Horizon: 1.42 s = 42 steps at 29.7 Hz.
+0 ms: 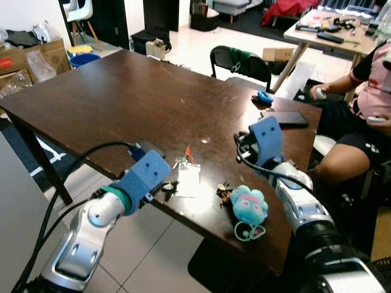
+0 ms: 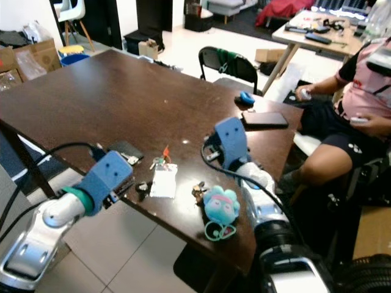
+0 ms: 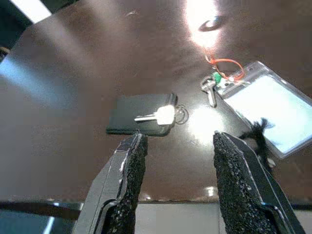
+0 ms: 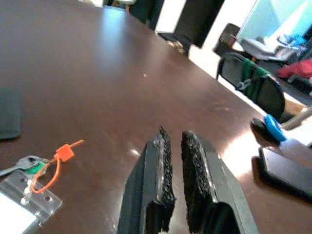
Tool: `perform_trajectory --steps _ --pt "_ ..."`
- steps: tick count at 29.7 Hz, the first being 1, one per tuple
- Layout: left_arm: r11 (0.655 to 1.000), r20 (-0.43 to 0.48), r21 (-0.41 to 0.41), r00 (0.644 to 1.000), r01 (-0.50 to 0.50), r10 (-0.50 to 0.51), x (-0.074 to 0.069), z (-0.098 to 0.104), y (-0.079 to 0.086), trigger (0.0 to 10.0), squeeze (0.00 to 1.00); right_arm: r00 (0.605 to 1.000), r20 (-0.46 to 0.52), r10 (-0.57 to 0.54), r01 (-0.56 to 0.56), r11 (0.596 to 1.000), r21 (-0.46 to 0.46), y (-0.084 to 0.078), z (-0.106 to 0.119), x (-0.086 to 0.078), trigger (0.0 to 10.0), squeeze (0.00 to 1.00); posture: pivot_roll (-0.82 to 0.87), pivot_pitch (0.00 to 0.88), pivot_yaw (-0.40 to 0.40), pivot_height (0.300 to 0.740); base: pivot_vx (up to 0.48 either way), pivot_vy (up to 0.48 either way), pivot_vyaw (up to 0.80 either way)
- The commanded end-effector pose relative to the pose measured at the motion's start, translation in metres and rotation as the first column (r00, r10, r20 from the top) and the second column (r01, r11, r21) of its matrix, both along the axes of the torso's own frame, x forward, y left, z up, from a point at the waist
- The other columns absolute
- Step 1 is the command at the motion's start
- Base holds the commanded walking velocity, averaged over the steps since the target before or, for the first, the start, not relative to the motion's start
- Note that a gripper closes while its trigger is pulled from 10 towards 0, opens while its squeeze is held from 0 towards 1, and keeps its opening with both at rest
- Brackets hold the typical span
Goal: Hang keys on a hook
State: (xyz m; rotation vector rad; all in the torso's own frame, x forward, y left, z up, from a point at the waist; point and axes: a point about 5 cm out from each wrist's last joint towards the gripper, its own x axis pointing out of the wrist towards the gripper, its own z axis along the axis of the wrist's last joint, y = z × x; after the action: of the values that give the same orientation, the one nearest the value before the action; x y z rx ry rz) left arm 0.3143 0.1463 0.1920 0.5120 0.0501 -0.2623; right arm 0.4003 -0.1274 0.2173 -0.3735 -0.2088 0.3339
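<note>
dark brown table (image 1: 122, 97), teal plush toy (image 1: 248, 206), orange tie (image 3: 224, 63), silver key (image 3: 157, 116)

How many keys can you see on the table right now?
2. A silver key lies on the black card holder; a green-capped key lies by the clear badge holder. More may be hidden beside the plush keychain.

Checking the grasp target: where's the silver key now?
The silver key lies on a black card near the table's front edge, just ahead of the open left gripper, with the badge holder beside it.
</note>
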Motion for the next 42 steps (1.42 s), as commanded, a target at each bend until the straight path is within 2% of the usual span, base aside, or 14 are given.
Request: perform_trajectory --steps 1,3,11,17,18,23,25,26,30,32,33,37,39,42 --pt "1.000 -0.038 -0.010 0.999 -0.027 0.027 0.000 -0.007 0.005 10.0 0.00 1.000 -0.029 0.009 -0.010 0.999 -0.036 0.004 -0.012 -0.001 10.0 0.00 0.13 0.096 0.042 0.740 0.000 0.000 0.00" --pt "0.999 -0.059 -0.014 0.997 -0.040 0.039 -0.003 -0.012 0.006 10.0 0.00 0.996 -0.056 0.066 -0.072 0.991 -0.115 0.020 -0.018 -0.002 10.0 0.00 0.13 0.105 0.037 0.740 0.000 0.000 0.00" --pt "0.994 -0.040 0.107 0.998 -0.036 0.041 -0.002 -0.017 0.007 10.0 0.00 0.996 -0.038 0.075 -0.079 0.992 -0.098 0.013 -0.009 -0.001 10.0 0.00 0.12 0.111 0.044 0.740 0.000 0.000 0.00" --pt "0.962 -0.148 0.271 0.989 0.048 -0.007 -0.006 -0.035 0.007 10.0 0.00 0.996 -0.036 0.082 -0.084 0.995 -0.054 0.005 -0.008 -0.003 10.0 0.00 0.12 0.107 0.062 0.740 0.000 0.000 0.00" --pt "0.946 -0.181 0.311 0.983 0.090 -0.034 -0.014 -0.037 0.010 10.0 0.00 0.997 -0.027 0.078 -0.079 0.995 -0.053 0.003 -0.009 -0.003 10.0 0.00 0.12 0.108 0.064 0.740 0.000 0.000 0.00" --pt "0.923 -0.226 0.322 0.964 0.208 -0.139 -0.037 -0.030 0.009 10.0 0.00 0.998 -0.015 0.068 -0.069 0.996 -0.049 -0.002 -0.010 -0.002 10.0 0.00 0.13 0.113 0.063 0.740 0.000 0.000 0.00" --pt "0.864 -0.283 0.369 0.927 0.342 -0.247 -0.058 -0.030 0.008 10.0 0.00 0.998 -0.003 0.061 -0.061 0.998 -0.032 -0.006 -0.008 -0.002 10.0 0.00 0.15 0.106 0.060 0.740 0.000 0.000 0.00" --pt "0.864 -0.283 0.369 0.927 0.342 -0.247 -0.058 -0.030 0.008 10.0 0.00 0.998 -0.003 0.061 -0.061 0.998 -0.032 -0.006 -0.008 -0.002 10.0 0.00 0.15 0.106 0.060 0.740 0.000 0.000 0.00" --pt "0.901 -0.267 0.309 0.937 0.304 -0.224 -0.055 -0.033 0.009 10.0 0.00 0.998 0.003 0.067 -0.067 0.998 -0.002 -0.008 -0.005 -0.002 10.0 0.00 0.14 0.104 0.060 0.740 0.000 0.000 0.00" --pt "0.975 -0.182 0.159 0.975 0.159 -0.129 -0.040 -0.026 0.007 10.0 0.00 0.996 -0.019 0.092 -0.092 0.996 0.013 -0.012 -0.009 -0.006 10.0 0.00 0.12 0.099 0.060 0.740 0.000 0.000 0.00" --pt "0.990 -0.137 0.107 0.988 0.092 -0.078 -0.034 -0.021 0.007 10.0 0.00 0.993 -0.045 0.111 -0.111 0.994 0.016 -0.015 -0.014 -0.010 10.0 0.00 0.12 0.099 0.061 0.740 0.000 0.000 0.00" --pt "1.000 -0.014 -0.015 1.000 0.015 -0.015 -0.021 0.003 0.005 10.0 0.00 0.946 -0.196 0.259 -0.246 0.965 0.086 -0.020 -0.041 -0.032 10.0 0.00 0.11 0.094 0.062 0.740 0.000 0.000 0.00" --pt "1.000 -0.014 -0.015 1.000 0.015 -0.015 -0.021 0.003 0.005 10.0 0.00 0.946 -0.196 0.259 -0.246 0.965 0.086 -0.020 -0.041 -0.032 10.0 0.00 0.11 0.094 0.062 0.740 0.000 0.000 0.00" --pt "0.999 -0.034 -0.024 0.999 0.031 -0.032 -0.016 0.007 -0.002 10.0 0.00 0.896 -0.277 0.347 -0.310 0.936 0.170 -0.016 -0.052 -0.048 10.0 0.00 0.09 0.079 0.055 0.740 0.000 0.000 0.00"
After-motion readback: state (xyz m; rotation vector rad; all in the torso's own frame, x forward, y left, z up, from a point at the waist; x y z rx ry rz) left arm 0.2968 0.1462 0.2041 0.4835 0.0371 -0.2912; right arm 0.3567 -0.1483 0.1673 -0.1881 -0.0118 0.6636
